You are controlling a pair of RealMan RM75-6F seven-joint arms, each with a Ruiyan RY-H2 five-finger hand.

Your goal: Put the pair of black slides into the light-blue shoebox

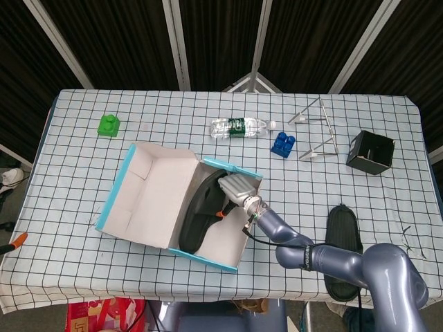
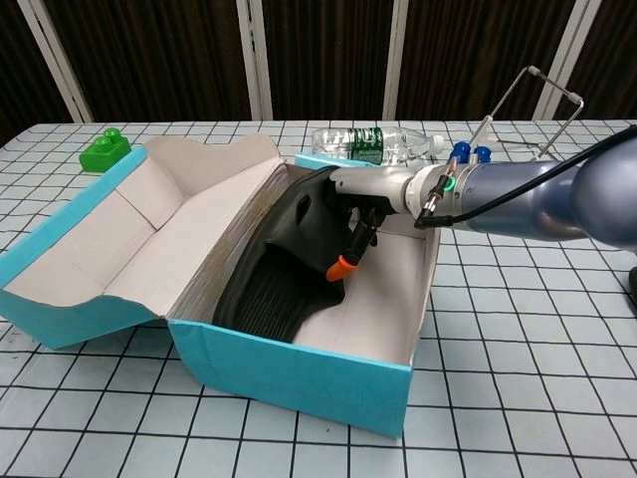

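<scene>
Inside the light-blue shoebox (image 2: 289, 373), one black slide (image 2: 279, 274) leans against the side by the lid, and the right hand (image 2: 360, 209) holds it with fingers curled on its edge. Its mate, the other slide (image 1: 344, 232), lies on the checked table (image 1: 173, 117). No writing on the water bottle (image 1: 239, 127) can be read.

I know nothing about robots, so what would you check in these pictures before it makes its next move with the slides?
1. First black slide inside the light-blue shoebox: ok, though it leans against the box's left wall rather than lying flat.
2. Right hand on that slide: ok, its fingers rest on the strap; whether they grip it cannot tell.
3. Second black slide in reach: ok, it lies on the table beside the right arm.
4. Room for the second slide: ok, bare box floor shows to the right.
5. Lid out of the way: ok, folded open.
6. Left hand: cannot tell, only a fingertip in view.
</scene>
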